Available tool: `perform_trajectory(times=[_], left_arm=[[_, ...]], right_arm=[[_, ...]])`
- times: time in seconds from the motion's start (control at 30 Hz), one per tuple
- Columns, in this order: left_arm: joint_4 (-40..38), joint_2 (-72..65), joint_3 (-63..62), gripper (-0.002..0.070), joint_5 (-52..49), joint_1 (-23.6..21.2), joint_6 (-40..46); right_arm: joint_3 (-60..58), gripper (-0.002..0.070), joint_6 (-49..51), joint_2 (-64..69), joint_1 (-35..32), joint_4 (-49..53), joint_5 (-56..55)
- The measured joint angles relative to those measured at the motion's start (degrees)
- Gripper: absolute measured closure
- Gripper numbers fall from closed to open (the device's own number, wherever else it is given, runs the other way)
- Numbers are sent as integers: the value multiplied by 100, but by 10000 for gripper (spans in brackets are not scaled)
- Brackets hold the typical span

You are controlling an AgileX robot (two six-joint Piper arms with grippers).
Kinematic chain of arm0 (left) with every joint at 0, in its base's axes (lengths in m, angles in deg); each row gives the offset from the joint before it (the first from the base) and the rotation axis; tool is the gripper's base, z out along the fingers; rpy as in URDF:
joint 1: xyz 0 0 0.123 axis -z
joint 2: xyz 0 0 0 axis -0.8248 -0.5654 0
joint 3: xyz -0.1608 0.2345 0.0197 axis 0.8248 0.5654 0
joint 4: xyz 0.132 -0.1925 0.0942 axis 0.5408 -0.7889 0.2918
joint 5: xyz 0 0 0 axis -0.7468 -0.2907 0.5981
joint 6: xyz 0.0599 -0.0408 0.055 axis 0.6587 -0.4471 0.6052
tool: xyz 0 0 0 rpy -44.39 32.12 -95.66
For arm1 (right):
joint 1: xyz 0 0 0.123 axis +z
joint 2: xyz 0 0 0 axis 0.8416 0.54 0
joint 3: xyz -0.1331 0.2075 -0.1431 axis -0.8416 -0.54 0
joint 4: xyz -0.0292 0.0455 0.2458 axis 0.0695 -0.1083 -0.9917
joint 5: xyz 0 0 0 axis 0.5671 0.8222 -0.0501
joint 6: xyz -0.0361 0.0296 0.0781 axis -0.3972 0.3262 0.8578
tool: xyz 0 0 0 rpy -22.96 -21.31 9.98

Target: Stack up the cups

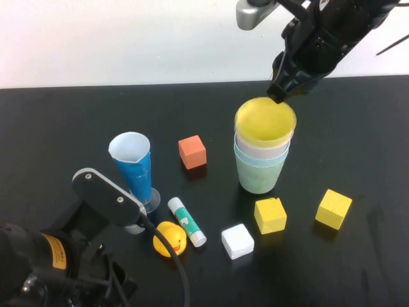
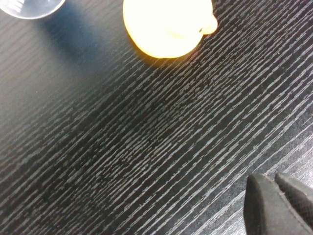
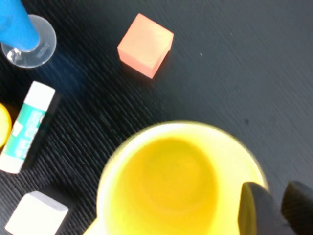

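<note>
Left gripper (image 2: 281,203) closed, parked | right gripper (image 1: 279,93) nearly closed at stacked cups (image 1: 263,150) rim

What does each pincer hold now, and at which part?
The right pincer is about to pinch the yellow cup by its far rim, atop the stack. The left pincer, low near the duck, holds nothing.

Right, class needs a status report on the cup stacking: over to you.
Right gripper at yellow plastic cup's far rim, atop the stack. Left gripper parked low near rubber duck. Nothing blocking.

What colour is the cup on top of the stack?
Yellow: the top cup shows best in the high view, right gripper at its rim, left gripper low.
</note>
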Motion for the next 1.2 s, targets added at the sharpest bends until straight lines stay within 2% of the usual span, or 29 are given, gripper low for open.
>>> perform_trajectory(times=[0.43, 0.53, 0.63, 0.73, 0.83, 1.0, 1.2], left_arm=[[12, 8, 0, 674, 15, 0, -28], [142, 159, 110, 674, 325, 0, -163], [488, 582, 372, 674, 836, 0, -680], [1054, 1212, 748, 674, 1196, 0, -1403], [1859, 2022, 1164, 674, 1321, 0, -2337], [3126, 3218, 1629, 675, 1341, 0, -3811], [3902, 4228, 1947, 675, 1177, 0, -4463]], right_arm=[[-11, 594, 0, -124, 0, 117, 0], [-60, 605, 0, -394, 0, 126, 0], [-378, 621, -11, -917, 0, 126, 0], [-1147, 633, -172, -1753, 0, 115, -277], [-2259, 646, -496, -2734, 0, -162, -1170], [-4393, 661, -1582, -4521, 0, -1201, -2647], [-6259, 676, -3187, -6417, 0, -2549, -3700]])
